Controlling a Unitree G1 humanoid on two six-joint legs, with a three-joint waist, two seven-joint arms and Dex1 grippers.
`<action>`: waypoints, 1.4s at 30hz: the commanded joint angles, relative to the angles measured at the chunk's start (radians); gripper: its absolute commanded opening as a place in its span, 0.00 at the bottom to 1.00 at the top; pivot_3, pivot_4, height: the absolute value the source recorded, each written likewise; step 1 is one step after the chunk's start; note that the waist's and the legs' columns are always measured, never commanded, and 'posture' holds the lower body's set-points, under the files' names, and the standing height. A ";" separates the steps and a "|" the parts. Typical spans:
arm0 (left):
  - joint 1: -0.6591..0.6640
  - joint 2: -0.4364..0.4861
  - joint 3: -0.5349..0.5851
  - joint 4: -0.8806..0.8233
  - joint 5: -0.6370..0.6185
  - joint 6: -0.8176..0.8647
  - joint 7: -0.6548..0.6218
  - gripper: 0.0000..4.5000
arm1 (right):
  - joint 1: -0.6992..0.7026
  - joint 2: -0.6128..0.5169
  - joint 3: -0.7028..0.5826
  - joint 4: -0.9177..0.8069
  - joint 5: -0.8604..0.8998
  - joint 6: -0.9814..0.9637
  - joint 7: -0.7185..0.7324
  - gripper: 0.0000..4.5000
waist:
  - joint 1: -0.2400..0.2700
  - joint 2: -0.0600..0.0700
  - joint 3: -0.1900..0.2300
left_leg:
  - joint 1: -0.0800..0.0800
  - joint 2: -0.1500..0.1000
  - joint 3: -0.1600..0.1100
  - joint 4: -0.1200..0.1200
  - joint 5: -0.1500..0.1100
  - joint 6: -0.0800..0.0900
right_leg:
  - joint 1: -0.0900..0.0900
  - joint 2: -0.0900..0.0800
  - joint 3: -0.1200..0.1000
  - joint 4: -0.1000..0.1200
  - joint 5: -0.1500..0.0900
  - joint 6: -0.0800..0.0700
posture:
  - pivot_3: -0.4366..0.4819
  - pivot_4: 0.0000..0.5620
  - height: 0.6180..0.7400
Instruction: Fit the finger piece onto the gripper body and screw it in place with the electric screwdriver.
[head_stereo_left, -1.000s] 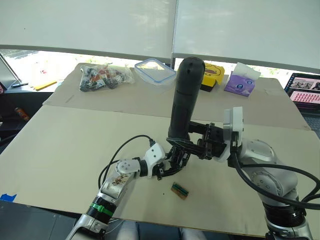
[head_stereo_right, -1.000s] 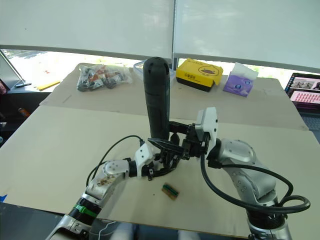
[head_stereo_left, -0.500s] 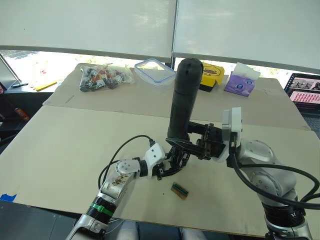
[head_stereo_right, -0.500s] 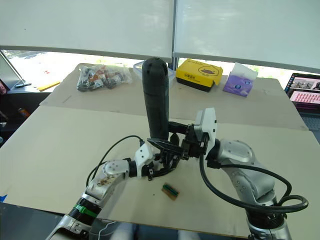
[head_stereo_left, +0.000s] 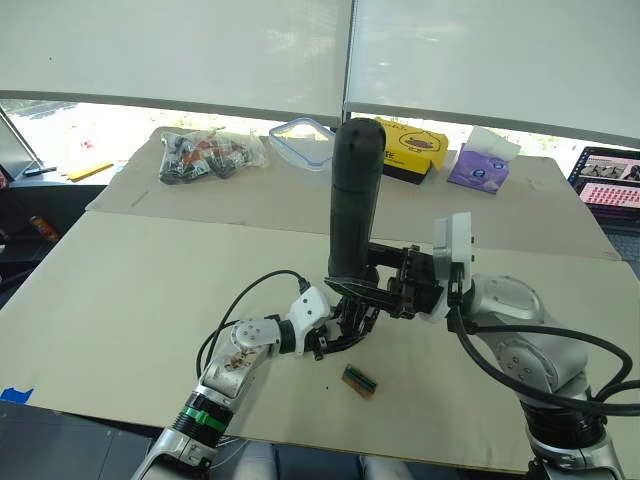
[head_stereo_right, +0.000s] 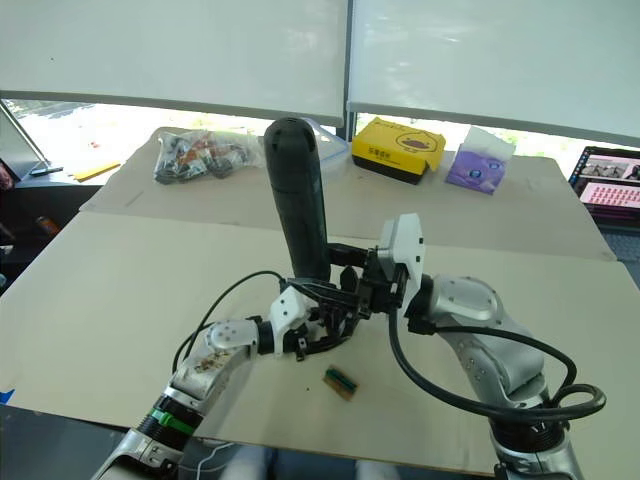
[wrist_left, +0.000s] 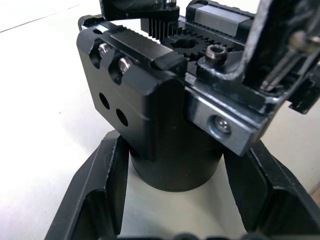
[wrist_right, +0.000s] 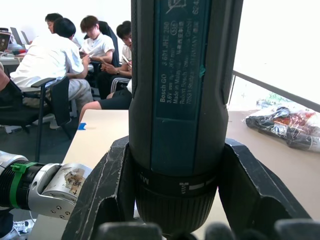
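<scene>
The electric screwdriver (head_stereo_left: 354, 200) stands almost upright over the middle of the table, rounded end up, and my right gripper (head_stereo_left: 375, 287) is shut on its lower part. In the right wrist view its labelled barrel (wrist_right: 180, 90) sits between that gripper's two fingers. Just below, my left gripper (head_stereo_left: 350, 322) is shut on the gripper body (wrist_left: 165, 120), a black block with gear teeth and screws, holding it by its round base. A black part with two screws (wrist_left: 127, 60) sits on that body; I cannot tell whether it is the finger piece. The screwdriver's tip is hidden behind the grippers.
A small green-and-brown block (head_stereo_left: 359, 380) lies on the cardboard-covered table (head_stereo_left: 130, 290) near its front edge. At the back are a bag of parts (head_stereo_left: 205, 153), a clear container (head_stereo_left: 300, 132), a yellow box (head_stereo_left: 418, 152) and a purple tissue pack (head_stereo_left: 483, 160). Several people sit beyond the table (wrist_right: 95, 45).
The screwdriver's top has swung to the left, and my right gripper has shifted a little left with it. The left gripper and the gripper body have stayed put.
</scene>
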 joint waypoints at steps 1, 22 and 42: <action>0.025 0.004 -0.040 0.042 0.012 0.045 -0.018 0.50 | -0.007 -0.006 0.005 0.011 0.000 0.020 0.001 0.43 | 0.000 0.000 0.000 | 0.000 0.000 0.000 0.000 0.000 0.000 | 0.000 0.000 0.000 0.000 0.000 0.000 | 0.48 0.27 1.00; 0.021 0.003 -0.039 0.049 0.013 0.045 -0.017 0.50 | -0.024 0.014 0.018 0.013 -0.010 0.013 0.017 0.43 | 0.001 0.000 0.000 | 0.000 0.000 0.000 0.000 0.000 0.000 | 0.000 0.000 0.000 0.000 0.000 0.000 | 0.48 0.27 1.00; 0.022 -0.001 -0.042 0.052 0.016 0.041 -0.017 0.50 | 0.062 -0.007 0.043 0.055 -0.057 0.056 -0.037 0.43 | 0.001 -0.001 -0.008 | 0.002 0.000 0.000 0.000 0.000 0.000 | 0.001 0.000 0.000 -0.001 0.000 0.000 | 0.48 0.27 1.00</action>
